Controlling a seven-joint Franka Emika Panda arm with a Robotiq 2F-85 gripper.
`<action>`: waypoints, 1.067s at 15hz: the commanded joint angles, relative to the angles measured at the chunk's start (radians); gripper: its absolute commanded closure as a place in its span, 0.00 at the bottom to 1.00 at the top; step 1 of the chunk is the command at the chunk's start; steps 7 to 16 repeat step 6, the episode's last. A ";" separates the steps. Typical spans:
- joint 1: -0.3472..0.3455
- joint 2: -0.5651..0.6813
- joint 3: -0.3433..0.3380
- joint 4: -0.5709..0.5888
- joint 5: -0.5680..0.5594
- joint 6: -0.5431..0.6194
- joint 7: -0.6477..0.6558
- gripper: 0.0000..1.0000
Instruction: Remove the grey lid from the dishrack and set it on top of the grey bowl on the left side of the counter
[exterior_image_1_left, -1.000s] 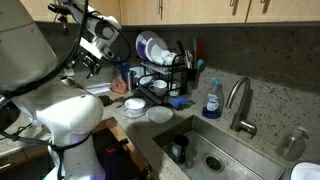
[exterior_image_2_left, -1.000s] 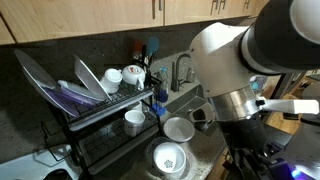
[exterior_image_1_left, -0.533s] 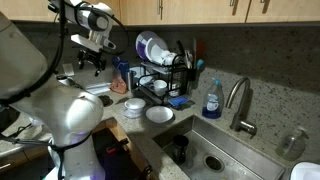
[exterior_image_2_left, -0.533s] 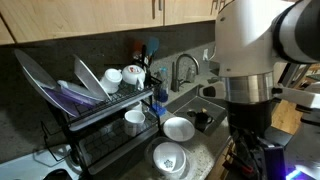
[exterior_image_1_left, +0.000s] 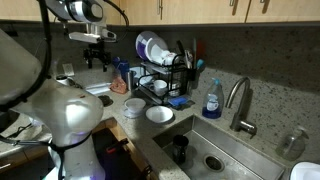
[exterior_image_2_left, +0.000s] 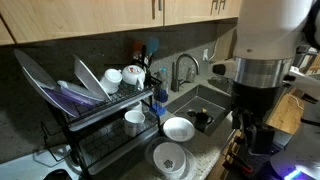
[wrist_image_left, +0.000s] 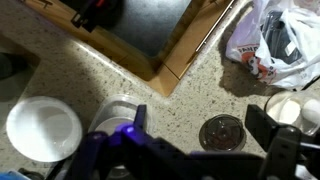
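The black wire dishrack (exterior_image_1_left: 163, 68) stands at the back of the counter and also shows in an exterior view (exterior_image_2_left: 95, 115). Grey, tilted plates or lids (exterior_image_2_left: 92, 79) lean in its top tier; I cannot tell which is the grey lid. My gripper (exterior_image_1_left: 97, 55) hangs above the counter, well left of the rack. In the wrist view it (wrist_image_left: 203, 128) is open and empty over speckled counter. A greyish bowl (wrist_image_left: 116, 112) lies by its left finger, partly hidden. A small dark round lid (wrist_image_left: 222, 132) lies between the fingers.
A white bowl (wrist_image_left: 43, 127) sits on the counter. Two bowls (exterior_image_1_left: 135, 107) (exterior_image_1_left: 160, 114) stand in front of the rack. A wooden cabinet front (wrist_image_left: 190, 45) and a plastic bag (wrist_image_left: 280, 45) lie beyond. The sink (exterior_image_1_left: 215, 150), faucet (exterior_image_1_left: 238, 100) and soap bottle (exterior_image_1_left: 212, 98) are to the right.
The arm has moved a short way, with the gripper now pointing down over the counter. Nothing was taken from the rack.
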 joint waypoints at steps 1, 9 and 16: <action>-0.023 -0.042 0.029 -0.010 -0.067 0.011 0.094 0.00; -0.002 -0.013 0.005 0.003 -0.044 -0.003 0.051 0.00; -0.002 -0.013 0.005 0.003 -0.044 -0.003 0.051 0.00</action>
